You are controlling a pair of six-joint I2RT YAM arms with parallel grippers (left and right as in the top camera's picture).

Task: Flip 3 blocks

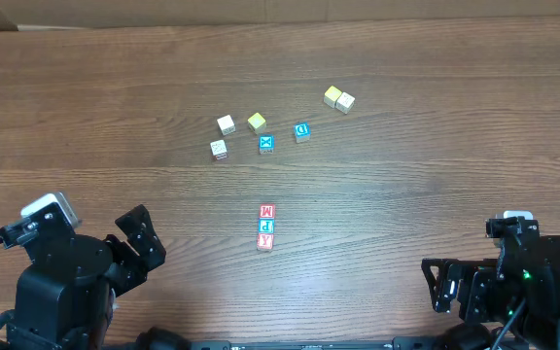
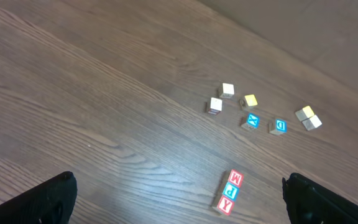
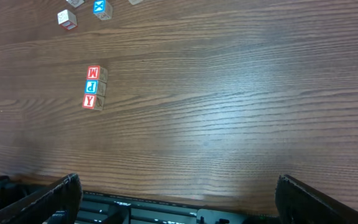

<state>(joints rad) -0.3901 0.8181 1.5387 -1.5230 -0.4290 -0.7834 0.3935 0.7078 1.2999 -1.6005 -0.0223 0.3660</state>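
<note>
L claw (image 2: 178, 185) spread wide, empty, front-left of counter (image 1: 406, 117), M block (image 1: 267, 211), P block (image 1: 266, 226), Y block (image 1: 265, 240) touching in one short row, mid-counter betw. arms, letters up, R claw (image 3: 178, 183) spread wide, empty, front-right

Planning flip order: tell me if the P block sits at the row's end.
No, the P block lies between the M block and Y block.

even soft light, sharp, faint glare
</note>
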